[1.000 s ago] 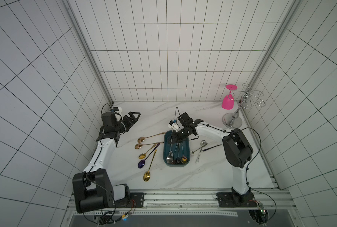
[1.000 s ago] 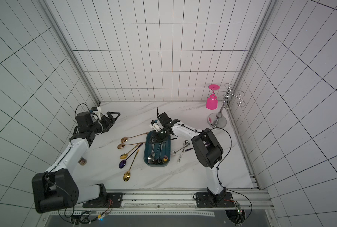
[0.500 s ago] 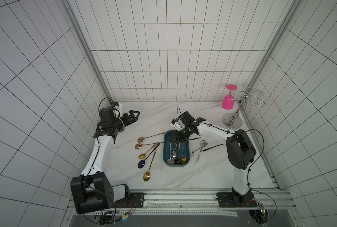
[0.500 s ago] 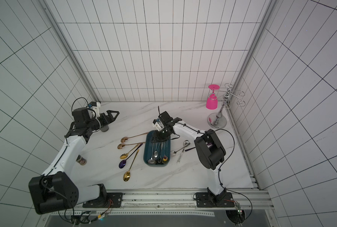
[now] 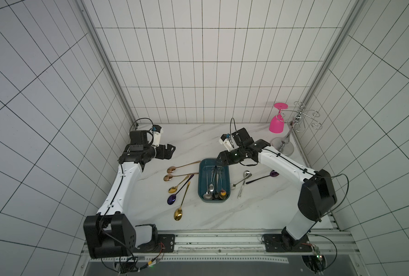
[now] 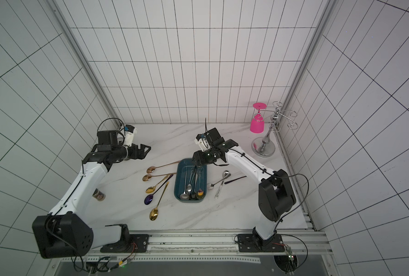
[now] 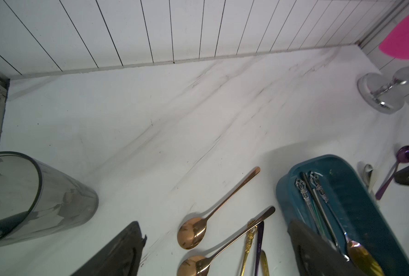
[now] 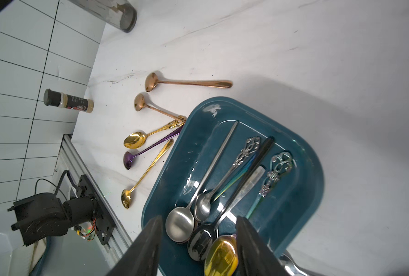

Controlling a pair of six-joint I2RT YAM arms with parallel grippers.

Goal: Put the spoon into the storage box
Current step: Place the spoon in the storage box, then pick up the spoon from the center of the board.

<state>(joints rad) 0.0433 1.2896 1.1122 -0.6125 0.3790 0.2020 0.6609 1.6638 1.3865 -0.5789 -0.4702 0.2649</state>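
Where the storage box [image 5: 226,176] sits, loose spoons [image 5: 171,198] flank it, two seemingly touching.

Back wall [image 5: 210,71]: white rectangular tiles with thin dark grout lines, at 12 o'clock in both top views.
Side walls: the same white tile at 9 o'clock [image 5: 31,119] and at 3 o'clock [image 5: 377,119], with larger-looking panels slanting toward the camera.
Corner posts: bare aluminium profiles at 11 o'clock [image 5: 103,59] and 1 o'clock [image 5: 325,52], where the walls meet.
Surface [image 5: 258,210]: white marble pattern with faint grey diagonal veins.
Wall base [image 7: 198,59]: a pale straight joint with small dark specks, seen in the left wrist view.
Front edge: an aluminium rail [image 5: 222,239] along 6 o'clock, then a perforated metal strip [image 5: 222,259] and a dark grey band [image 5: 222,268].
Light: cool and even, with soft-edged shadows.
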